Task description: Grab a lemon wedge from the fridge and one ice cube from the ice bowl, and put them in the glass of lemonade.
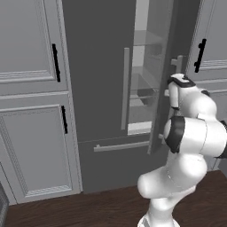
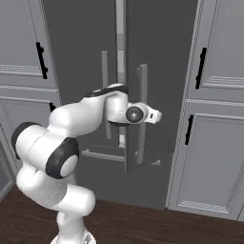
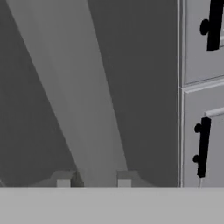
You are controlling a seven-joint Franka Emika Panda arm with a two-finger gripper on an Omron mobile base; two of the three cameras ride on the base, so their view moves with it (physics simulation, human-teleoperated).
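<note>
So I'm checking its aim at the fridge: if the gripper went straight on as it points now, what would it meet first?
The gripper would likely meet the fridge door's bar handle first; it runs between the fingers. Depth is unclear.

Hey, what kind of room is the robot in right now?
Most likely a kitchen. A tall dark grey fridge with long bar handles stands partly open, showing pale shelves inside. Light grey panelled cabinets with black handles flank it, over a dark wood floor.

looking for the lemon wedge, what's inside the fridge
Through the fridge's part-open door, pale shelves and clear bins show. No wedge is visible; the door and arm cover much of the inside.
</note>
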